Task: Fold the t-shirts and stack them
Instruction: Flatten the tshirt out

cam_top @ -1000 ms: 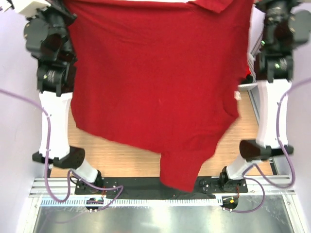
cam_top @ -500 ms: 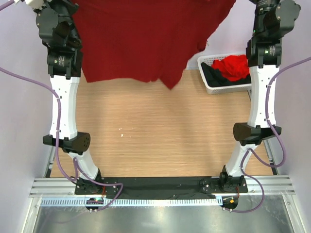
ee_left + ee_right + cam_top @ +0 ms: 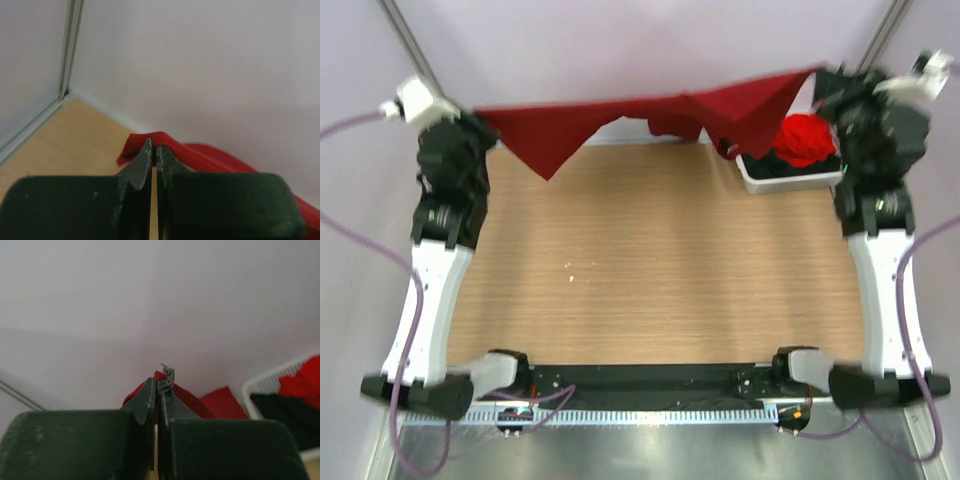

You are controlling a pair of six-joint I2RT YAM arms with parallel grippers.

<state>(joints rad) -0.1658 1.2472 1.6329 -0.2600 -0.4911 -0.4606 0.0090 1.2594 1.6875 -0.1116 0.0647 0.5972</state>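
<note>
While clenched on edges of the crimson t-shirt (image 3: 560, 130), hold it stretched across the frame's top — left fingers (image 3: 142, 167), right fingers (image 3: 146, 397).

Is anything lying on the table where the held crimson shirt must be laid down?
Nothing visible. The table in front of the crimson shirt is bare wood; the white basket stands off at the far right corner.

You have the spread t-shirt (image 3: 620, 115) strung between left gripper (image 3: 154, 147) and right gripper (image 3: 156, 382), over the table's (image 3: 650, 270) far edge; the basket (image 3: 790, 183) sits just beside the right jaws. Inside it, an upper t-shirt (image 3: 805, 135) lies on a lower t-shirt (image 3: 768, 165).
</note>
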